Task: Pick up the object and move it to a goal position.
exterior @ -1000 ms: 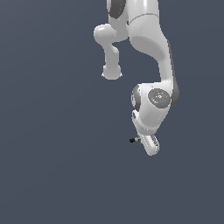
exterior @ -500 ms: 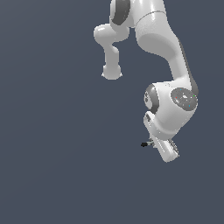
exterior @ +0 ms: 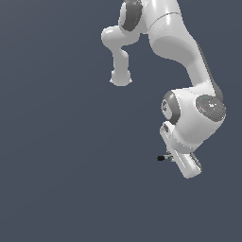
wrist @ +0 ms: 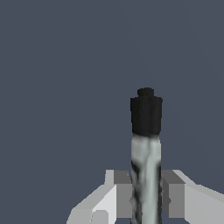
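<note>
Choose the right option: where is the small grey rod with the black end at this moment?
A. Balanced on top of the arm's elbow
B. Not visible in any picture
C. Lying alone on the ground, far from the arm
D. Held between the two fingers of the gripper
D: in the wrist view the rod stands between the fingers of the gripper, black end outward.

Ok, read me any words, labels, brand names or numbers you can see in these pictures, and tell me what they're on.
None: no text, number or sign shows in either view.
The rod, gripper and arm are unmarked, and the backdrop is plain grey.
</note>
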Motion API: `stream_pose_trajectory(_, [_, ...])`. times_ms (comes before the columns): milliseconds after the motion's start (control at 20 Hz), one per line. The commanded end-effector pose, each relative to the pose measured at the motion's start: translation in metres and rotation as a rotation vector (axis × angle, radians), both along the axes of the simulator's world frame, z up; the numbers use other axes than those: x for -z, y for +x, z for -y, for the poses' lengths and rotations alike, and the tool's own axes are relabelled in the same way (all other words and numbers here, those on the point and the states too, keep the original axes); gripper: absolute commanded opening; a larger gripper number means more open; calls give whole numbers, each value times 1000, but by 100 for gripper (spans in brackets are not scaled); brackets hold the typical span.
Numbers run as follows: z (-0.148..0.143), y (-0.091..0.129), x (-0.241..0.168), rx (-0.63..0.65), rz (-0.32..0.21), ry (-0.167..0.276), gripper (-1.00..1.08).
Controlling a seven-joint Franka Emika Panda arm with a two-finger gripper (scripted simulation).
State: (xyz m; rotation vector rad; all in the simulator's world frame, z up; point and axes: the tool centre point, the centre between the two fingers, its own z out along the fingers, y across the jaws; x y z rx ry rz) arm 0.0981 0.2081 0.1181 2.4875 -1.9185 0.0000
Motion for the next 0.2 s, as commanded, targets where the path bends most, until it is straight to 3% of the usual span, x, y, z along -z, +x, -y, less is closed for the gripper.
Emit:
stream_pose_trajectory(0, [-1,1,-1,0,0,0,-100])
stream_pose_trajectory(150, [0,1,0,0,0,0,-100])
